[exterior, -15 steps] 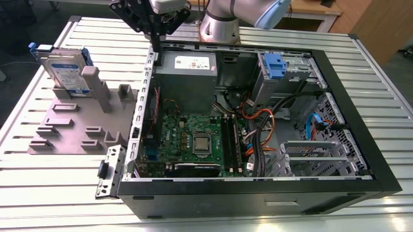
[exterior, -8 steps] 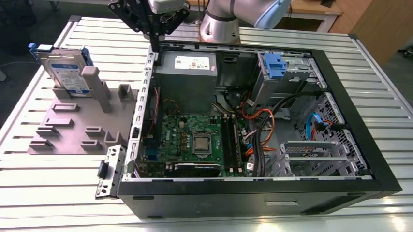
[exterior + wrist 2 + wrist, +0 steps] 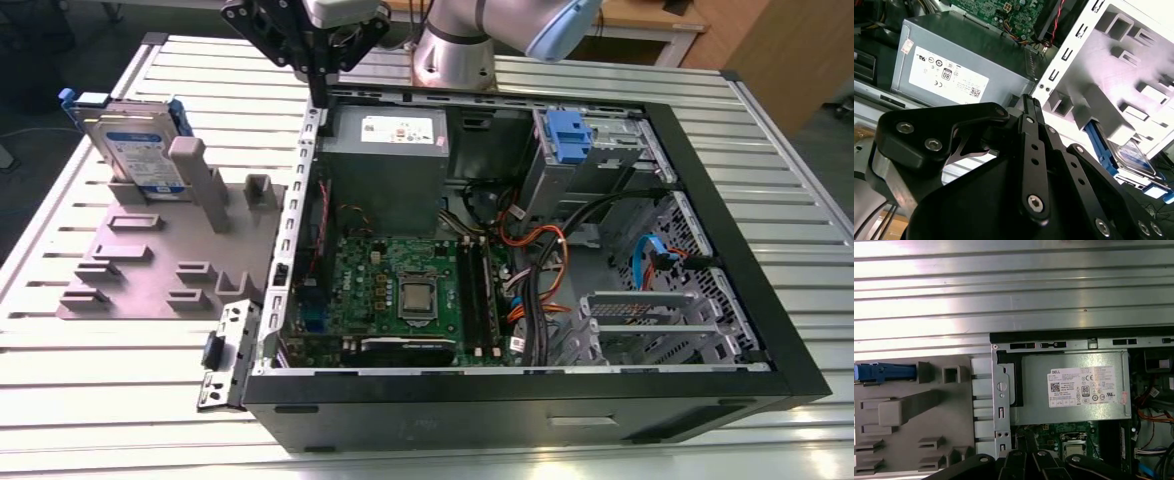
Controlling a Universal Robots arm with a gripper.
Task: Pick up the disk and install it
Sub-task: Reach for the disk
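Over the computer case wall, fingers pressed together, empty; disk upright in grey holder

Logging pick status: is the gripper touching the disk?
Apart. The exterior view shows the gripper above the computer case's edge, with a clear gap between it and the disk standing in the grey holder.

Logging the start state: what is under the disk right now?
The disk stands on edge in the grey holder plate, which lies on the slatted table. Grey posts cover its lower edge, so how it seats cannot be seen.
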